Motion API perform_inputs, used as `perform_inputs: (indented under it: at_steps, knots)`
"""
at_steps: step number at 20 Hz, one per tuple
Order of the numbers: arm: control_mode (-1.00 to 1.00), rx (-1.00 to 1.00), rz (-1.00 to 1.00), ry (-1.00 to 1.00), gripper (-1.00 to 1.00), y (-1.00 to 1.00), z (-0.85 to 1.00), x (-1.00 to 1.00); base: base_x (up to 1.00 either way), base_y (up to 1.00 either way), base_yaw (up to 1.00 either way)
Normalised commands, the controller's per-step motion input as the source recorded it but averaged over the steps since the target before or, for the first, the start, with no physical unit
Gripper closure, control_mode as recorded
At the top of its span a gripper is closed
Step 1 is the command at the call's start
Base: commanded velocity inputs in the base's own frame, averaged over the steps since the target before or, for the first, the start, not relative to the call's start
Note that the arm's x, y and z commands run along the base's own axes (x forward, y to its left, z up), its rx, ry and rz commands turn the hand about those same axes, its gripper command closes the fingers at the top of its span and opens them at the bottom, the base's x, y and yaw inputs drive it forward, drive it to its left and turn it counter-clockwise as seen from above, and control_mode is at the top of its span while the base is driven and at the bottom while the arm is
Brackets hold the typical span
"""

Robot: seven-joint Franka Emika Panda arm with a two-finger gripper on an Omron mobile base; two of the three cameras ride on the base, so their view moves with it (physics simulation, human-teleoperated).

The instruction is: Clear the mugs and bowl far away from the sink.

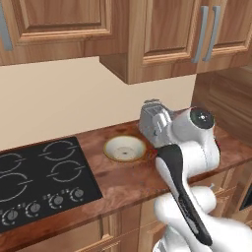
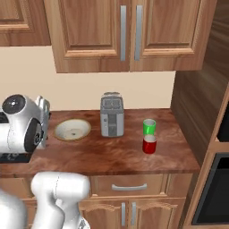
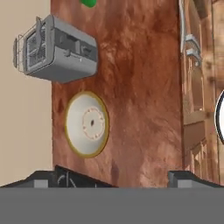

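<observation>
The cream bowl with a tan rim sits on the wooden counter between the stovetop and the toaster; it also shows in the right base view and the hand view. The green mug and the red mug stand close together right of the toaster. A sliver of the green mug reaches the hand view's top edge. My gripper hangs open above the counter with nothing between its fingertips, and the bowl lies just ahead of it. The sink is out of view.
A grey toaster stands against the wall between bowl and mugs. The black stovetop lies left of the bowl. Wall cabinets hang overhead and a tall wooden cabinet closes the counter's right end.
</observation>
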Motion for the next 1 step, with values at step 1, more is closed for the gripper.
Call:
perform_inputs:
  at_steps: [1]
  knots:
    - [-1.00,0.27,0.00,0.09,-1.00,-0.99,0.56,-1.00,0.00,0.00,0.00]
